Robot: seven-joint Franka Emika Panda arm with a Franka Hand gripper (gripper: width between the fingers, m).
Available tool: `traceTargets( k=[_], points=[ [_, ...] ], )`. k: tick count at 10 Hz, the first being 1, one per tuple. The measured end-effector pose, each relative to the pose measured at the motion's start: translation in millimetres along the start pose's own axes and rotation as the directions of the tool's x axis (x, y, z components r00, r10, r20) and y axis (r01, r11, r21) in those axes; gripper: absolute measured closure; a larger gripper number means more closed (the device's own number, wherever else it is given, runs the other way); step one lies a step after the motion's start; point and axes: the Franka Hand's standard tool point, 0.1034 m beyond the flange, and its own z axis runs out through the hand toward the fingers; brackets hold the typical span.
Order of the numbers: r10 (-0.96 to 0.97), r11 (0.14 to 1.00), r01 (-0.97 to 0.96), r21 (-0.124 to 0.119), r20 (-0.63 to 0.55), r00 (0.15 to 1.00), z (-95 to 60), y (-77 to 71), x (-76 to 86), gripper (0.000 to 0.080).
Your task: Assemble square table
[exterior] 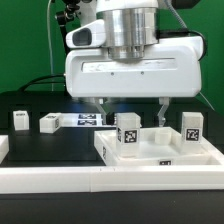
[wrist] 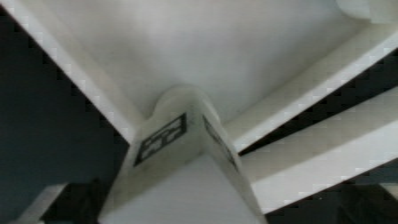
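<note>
The square table's white slab (exterior: 205, 152) lies at the exterior view's right, rim up. A tagged leg (exterior: 127, 133) stands upright at its near left corner and another leg (exterior: 192, 125) at its near right corner. My gripper (exterior: 130, 108) hangs just above the near left leg, open, one finger on each side and clear of it. In the wrist view that leg (wrist: 169, 150) rises toward the camera with its tag showing, over the slab (wrist: 160, 50). My own fingertips are too blurred there to make out. Two loose legs (exterior: 20, 120) (exterior: 50, 122) lie on the black table at the left.
The marker board (exterior: 86, 120) lies flat to the right of the loose legs. A long white rail (exterior: 60, 182) borders the black surface along the front. A white piece (exterior: 3, 148) shows at the left edge.
</note>
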Motion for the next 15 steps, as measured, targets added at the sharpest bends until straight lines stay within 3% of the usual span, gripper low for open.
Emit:
traceTargets(
  k=[4,5,7,10,12,15],
  points=[
    [-0.312,0.95,0.312,-0.007,-0.006,0.95,0.6,6.5,3.4,0.015],
    [-0.406,0.914,0.406,-0.018,-0.004,0.914,0.5,8.5,5.3,0.015],
    [-0.479,0.878,0.479,-0.02,-0.002,0.878,0.7,9.4,5.4,0.015],
    [-0.478,0.878,0.478,-0.02,-0.002,0.878,0.8,9.3,5.3,0.0512],
    [-0.446,0.895,0.446,-0.018,-0.003,0.895,0.9,9.2,5.2,0.0511],
    [-0.115,0.993,0.115,-0.016,-0.013,0.993,1.7,12.3,5.5,0.0511]
  ],
)
